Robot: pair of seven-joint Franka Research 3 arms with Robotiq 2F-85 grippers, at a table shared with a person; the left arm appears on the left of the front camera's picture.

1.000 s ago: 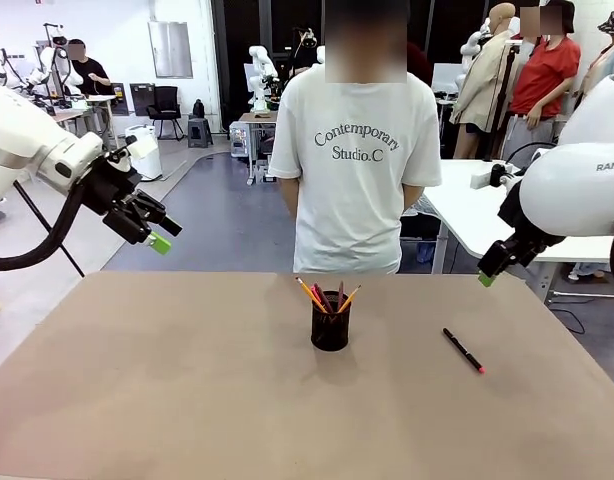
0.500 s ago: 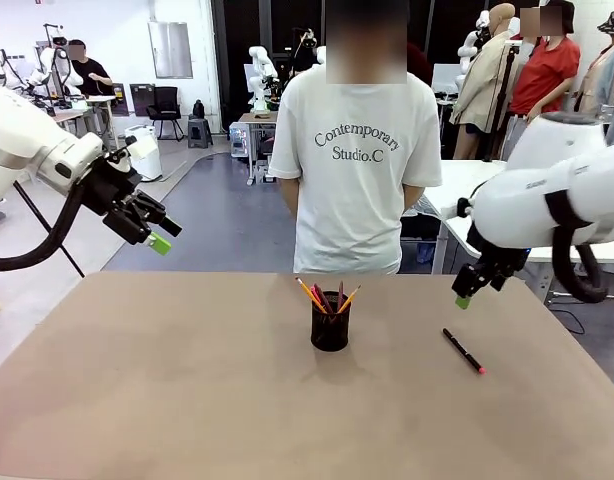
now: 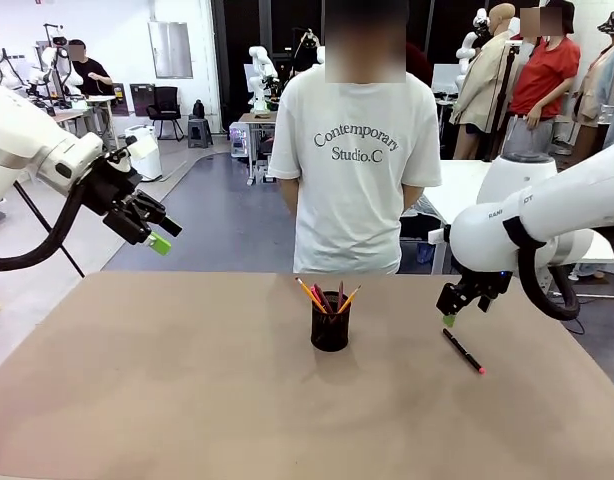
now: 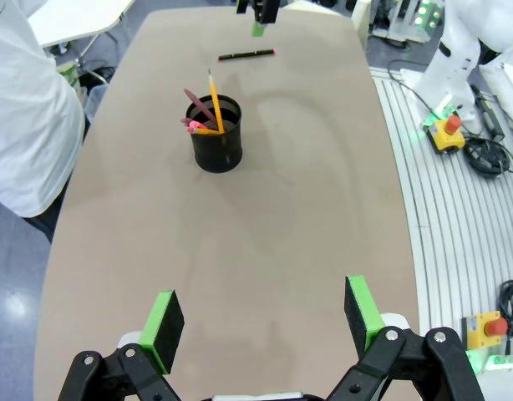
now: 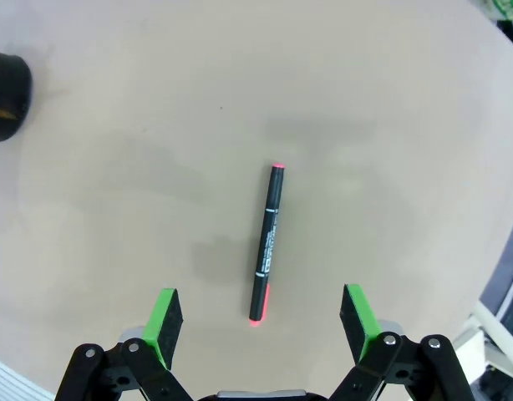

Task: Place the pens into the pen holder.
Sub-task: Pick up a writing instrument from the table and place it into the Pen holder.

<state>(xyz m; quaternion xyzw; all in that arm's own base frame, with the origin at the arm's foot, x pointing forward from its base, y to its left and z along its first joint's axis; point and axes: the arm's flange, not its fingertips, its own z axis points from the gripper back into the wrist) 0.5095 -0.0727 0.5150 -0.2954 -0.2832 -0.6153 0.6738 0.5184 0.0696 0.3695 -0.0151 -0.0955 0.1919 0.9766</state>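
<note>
A black pen holder [image 3: 330,329] stands mid-table with several pens [image 3: 323,296] sticking out of it; the left wrist view shows the holder [image 4: 215,143] and those pens [image 4: 208,109] too. One black pen with a pink-red tip [image 3: 464,351] lies flat on the table to the right, also seen as the pen [image 5: 266,241] below my right gripper and the pen [image 4: 246,54] far off. My right gripper [image 3: 450,314] hovers open just above and behind it. My left gripper [image 3: 157,238] hangs open, high off the table's left side.
A person in a white T-shirt [image 3: 352,150] stands at the far edge of the brown table [image 3: 187,400], behind the holder. The holder's edge [image 5: 6,94] shows at the right wrist view's upper left.
My right arm has swung leftward and down from the right edge toward the lying black pen. The left arm, the holder and the pens have not moved.
</note>
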